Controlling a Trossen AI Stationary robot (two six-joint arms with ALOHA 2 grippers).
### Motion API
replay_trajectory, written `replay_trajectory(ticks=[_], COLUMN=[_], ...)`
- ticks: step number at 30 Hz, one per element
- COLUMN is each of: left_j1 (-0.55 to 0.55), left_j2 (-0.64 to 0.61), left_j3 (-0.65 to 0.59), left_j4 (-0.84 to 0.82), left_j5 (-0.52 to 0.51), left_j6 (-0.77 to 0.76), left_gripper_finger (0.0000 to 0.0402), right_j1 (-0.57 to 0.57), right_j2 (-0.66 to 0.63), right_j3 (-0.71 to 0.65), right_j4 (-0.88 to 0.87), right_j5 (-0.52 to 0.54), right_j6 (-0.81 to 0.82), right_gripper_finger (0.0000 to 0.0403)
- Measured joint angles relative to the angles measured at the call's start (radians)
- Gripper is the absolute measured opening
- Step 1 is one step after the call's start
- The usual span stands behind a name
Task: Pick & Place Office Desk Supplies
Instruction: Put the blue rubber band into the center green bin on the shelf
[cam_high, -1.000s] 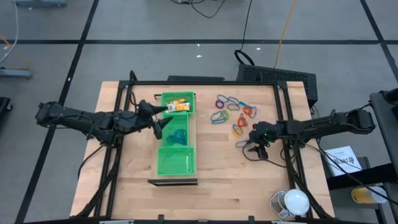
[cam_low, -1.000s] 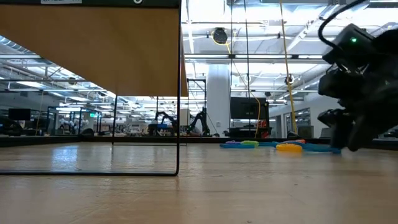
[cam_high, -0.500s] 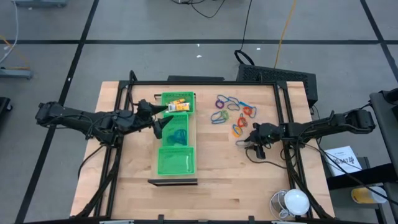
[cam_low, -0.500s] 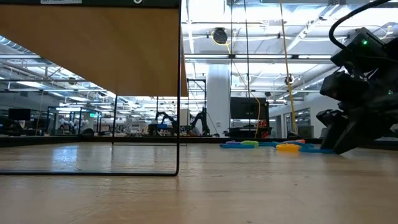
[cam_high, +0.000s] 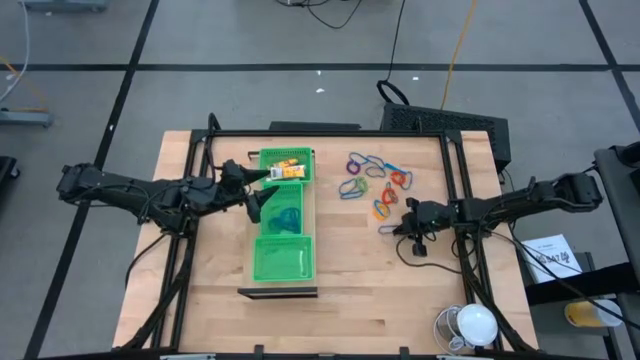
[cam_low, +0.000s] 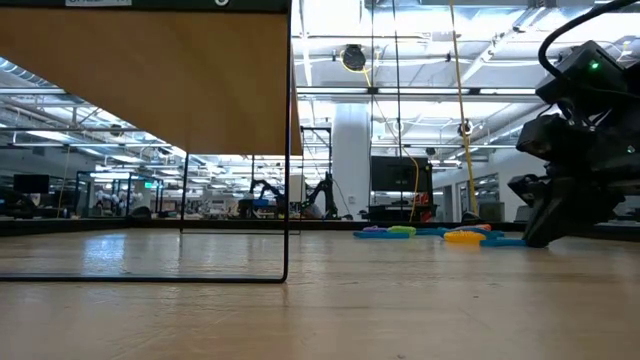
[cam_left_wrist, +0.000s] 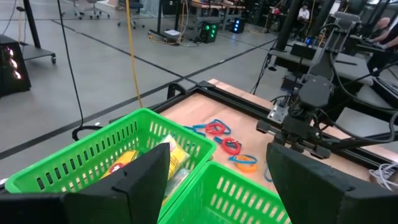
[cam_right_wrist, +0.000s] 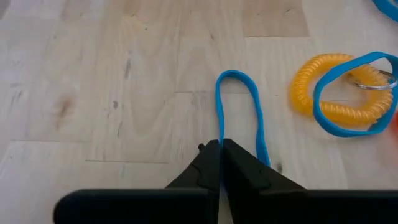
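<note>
Right gripper (cam_right_wrist: 221, 146) pinched on blue loop (cam_right_wrist: 239, 106) beside orange coil (cam_right_wrist: 339, 90)

table (cam_right_wrist: 93, 93): pale wood, matt, visible grain
tray (cam_left_wrist: 205, 186): green plastic mesh, slightly glossy
blue loop (cam_right_wrist: 239, 106): smooth rubbery band
coil (cam_right_wrist: 339, 102): yellow plastic, glossy
right gripper (cam_right_wrist: 221, 152): matt black fingers

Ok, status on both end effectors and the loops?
Right end effector shut on blue loop at table level. Left end effector open over green tray. Yellow coil beside it, not blocking.
</note>
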Motion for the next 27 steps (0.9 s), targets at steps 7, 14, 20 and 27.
replay_trajectory(ticks=[7,14,20,27], left_j1=[0.000,0.000,0.000,0.011], left_j2=[0.000,0.000,0.053,0.217], left_j3=[0.000,0.000,0.001,0.001], left_j4=[-0.001,0.012,0.130,0.473], left_j5=[0.000,0.000,0.001,0.164], left_j6=[0.002,-0.010,0.017,0.196], left_gripper_finger=[0.0278,0.0278,0.0278,0.0278], right_j1=[0.025,0.028,0.028,0.028], right_j2=[0.002,0.001,0.002,0.001], right_j3=[-0.006,-0.003,0.031,0.157], right_j4=[0.276,0.586,0.729,0.688], right_j5=[-0.007,-0.028,-0.027,-0.063], right_j6=[0.002,-0.071,-0.120,-0.226], right_gripper_finger=[0.0001,0.0001,0.0001,0.0000])
